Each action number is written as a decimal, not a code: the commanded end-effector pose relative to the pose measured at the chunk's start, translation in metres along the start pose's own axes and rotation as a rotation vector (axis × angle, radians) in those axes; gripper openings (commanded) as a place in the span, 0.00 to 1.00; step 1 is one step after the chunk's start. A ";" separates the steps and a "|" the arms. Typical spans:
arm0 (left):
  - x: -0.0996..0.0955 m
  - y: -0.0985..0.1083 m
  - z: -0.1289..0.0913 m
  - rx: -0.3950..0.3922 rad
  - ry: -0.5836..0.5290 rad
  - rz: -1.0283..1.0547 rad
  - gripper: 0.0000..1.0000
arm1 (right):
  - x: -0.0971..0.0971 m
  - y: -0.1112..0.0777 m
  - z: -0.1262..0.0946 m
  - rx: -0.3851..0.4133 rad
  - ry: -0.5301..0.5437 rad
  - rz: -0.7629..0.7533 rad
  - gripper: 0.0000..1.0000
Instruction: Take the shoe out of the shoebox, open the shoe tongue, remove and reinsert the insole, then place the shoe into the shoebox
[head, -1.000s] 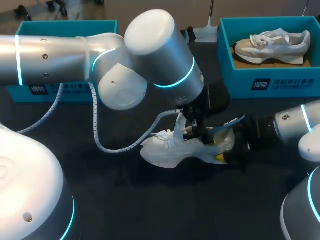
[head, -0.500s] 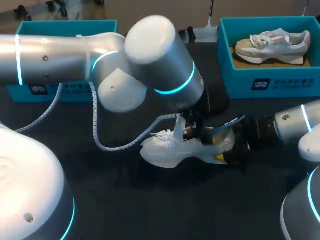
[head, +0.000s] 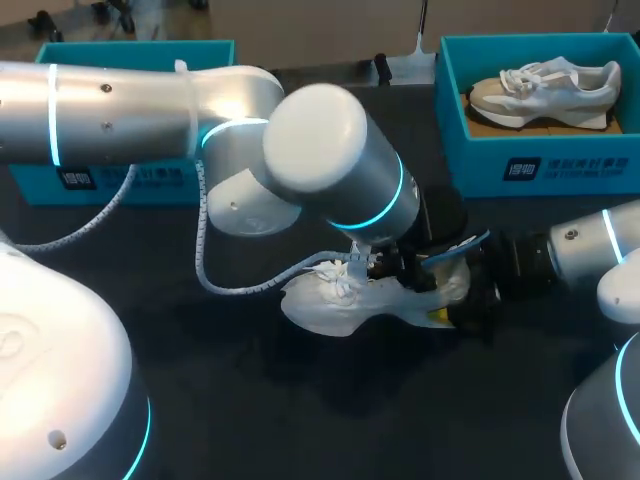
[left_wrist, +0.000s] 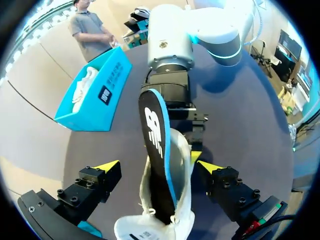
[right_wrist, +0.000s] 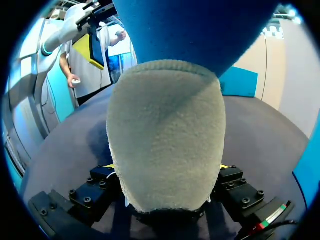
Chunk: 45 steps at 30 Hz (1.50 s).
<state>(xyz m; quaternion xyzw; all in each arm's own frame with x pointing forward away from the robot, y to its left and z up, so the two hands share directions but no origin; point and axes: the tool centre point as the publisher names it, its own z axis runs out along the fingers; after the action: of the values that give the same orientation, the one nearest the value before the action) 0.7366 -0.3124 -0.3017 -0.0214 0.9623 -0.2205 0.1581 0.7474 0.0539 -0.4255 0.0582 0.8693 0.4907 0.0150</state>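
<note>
1. Near the middle of the worktop (head: 250, 400) lies the white shoe (head: 335, 305), its toe toward the left edge.
2. The right jaws are clenched on its heel.
3. The black, blue-edged insole (left_wrist: 157, 150) sticks out of the shoe's opening.
4. The left jaws stand released, spread either side of the shoe and touching neither it nor the insole.
5. The teal shoebox (head: 480, 160) at the far right corner holds another shoe (head: 545, 90).

- shoe (head: 335, 302): white lace-up sneaker, on the tabletop (head: 300, 400) at centre, toe pointing left.
- insole (left_wrist: 156, 145): black, blue-edged, partly out of the shoe, slanting up over the heel.
- shoebox (head: 470, 160): teal, open, far right.
</note>
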 end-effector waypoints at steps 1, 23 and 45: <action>0.001 0.004 0.012 0.024 -0.025 -0.015 1.00 | -0.001 -0.001 0.003 0.003 -0.002 0.000 0.00; -0.002 -0.003 0.037 0.074 -0.032 -0.132 0.40 | -0.001 -0.001 0.003 0.003 -0.002 0.000 0.00; -0.015 -0.020 -0.009 0.227 0.058 -0.201 0.00 | -0.001 -0.001 0.003 0.003 -0.002 0.000 0.00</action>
<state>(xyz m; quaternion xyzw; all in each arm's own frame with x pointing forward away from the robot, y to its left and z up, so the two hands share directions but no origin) 0.7448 -0.3426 -0.2921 -0.1003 0.9296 -0.3314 0.1261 0.7474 0.0539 -0.4255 0.0582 0.8693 0.4907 0.0150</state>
